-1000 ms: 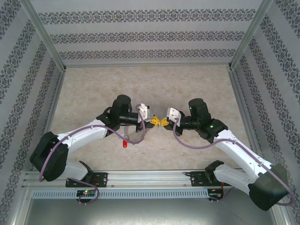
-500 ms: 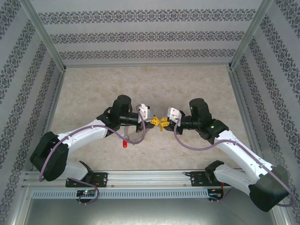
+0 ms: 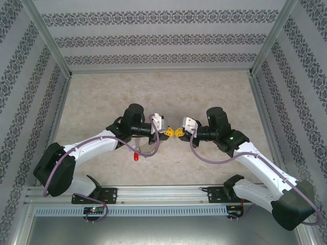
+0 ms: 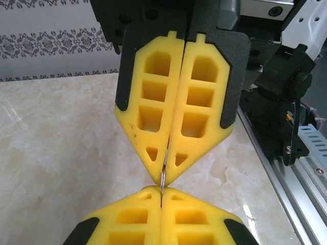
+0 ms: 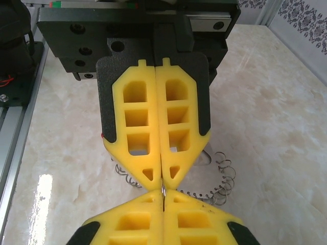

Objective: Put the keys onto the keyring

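Meeting tip to tip at frame centre, left gripper point(image 3: 167, 131) and right gripper point(image 3: 178, 132) both clench one thin silver wire point(image 4: 163, 174); keyring point(image 5: 222, 176) lies on the table point(image 3: 204, 92).

Beige marble-look tabletop point(image 3: 102, 97) carrying two items: small red-headed key point(image 3: 136, 156) lying at 7 o'clock from centre, silver link-fringed metal keyring point(image 5: 225, 174) lying near.
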You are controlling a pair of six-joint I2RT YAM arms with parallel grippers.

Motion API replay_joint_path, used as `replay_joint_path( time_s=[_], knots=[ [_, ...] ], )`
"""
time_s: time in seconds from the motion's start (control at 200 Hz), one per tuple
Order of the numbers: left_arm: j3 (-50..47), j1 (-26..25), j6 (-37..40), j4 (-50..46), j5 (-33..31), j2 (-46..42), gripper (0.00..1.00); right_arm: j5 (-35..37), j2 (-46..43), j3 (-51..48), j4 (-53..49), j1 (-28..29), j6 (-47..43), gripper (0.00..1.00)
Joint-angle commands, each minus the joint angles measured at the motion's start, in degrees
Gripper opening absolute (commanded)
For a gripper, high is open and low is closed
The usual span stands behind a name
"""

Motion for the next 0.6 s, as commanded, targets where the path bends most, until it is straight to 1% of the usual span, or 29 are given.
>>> replay_joint_path(
  time_s=[0.0,0.045,0.18,0.25,0.31,0.33,0.335,0.405,0.47,0.53,0.58,0.595],
  knots=[
    [0.70,-1.11,-0.54,2.76,1.58,-0.27,0.00,-1.57,0.65,0.33,-0.36,-0.14,-1.06,0.14],
    [0.62,-1.11,-0.59,2.76,1.56,-0.46,0.00,-1.55,0.81,0.43,-0.96,-0.17,-1.08,0.18],
    [0.48,-1.11,-0.30,2.69,1.65,-0.92,0.00,-1.96,2.00,0.97,-1.72,-0.17,-1.33,0.17],
    [0.61,-1.11,-0.16,2.19,1.69,-0.95,0.00,-2.44,2.53,1.35,-2.13,-0.16,-1.51,0.13],
    [0.62,-1.11,-0.04,2.05,1.65,-1.07,0.00,-2.92,3.02,1.78,-2.51,-0.08,-1.77,0.06],
    [0.62,-1.11,-0.04,2.10,1.61,-1.10,0.00,-3.09,3.16,1.91,-2.65,0.01,-1.93,0.02],
    [0.66,-1.11,-0.06,2.08,1.57,-1.10,0.00,-3.16,3.19,1.98,-2.74,0.01,-2.02,0.00],
    [0.56,-1.11,-0.21,2.15,1.03,-1.11,0.00,-3.35,3.51,2.27,-3.07,0.21,-2.71,0.00],
    [0.32,-1.11,-1.26,2.43,-1.01,-1.18,0.00,-2.87,3.29,2.07,-2.53,0.27,-2.64,0.00],
    [-0.11,-1.02,-2.87,2.68,-3.23,-1.65,0.12,-1.38,2.60,1.51,-1.44,0.15,-1.72,0.00],
    [-0.69,-0.80,-3.77,2.54,-4.86,-2.34,0.18,-0.84,1.92,0.93,-0.39,-0.44,-0.47,0.00],
    [-0.89,-0.64,-3.87,2.44,-5.15,-2.68,0.23,-0.83,1.60,0.74,-0.07,-0.70,-0.08,0.00]
  ],
)
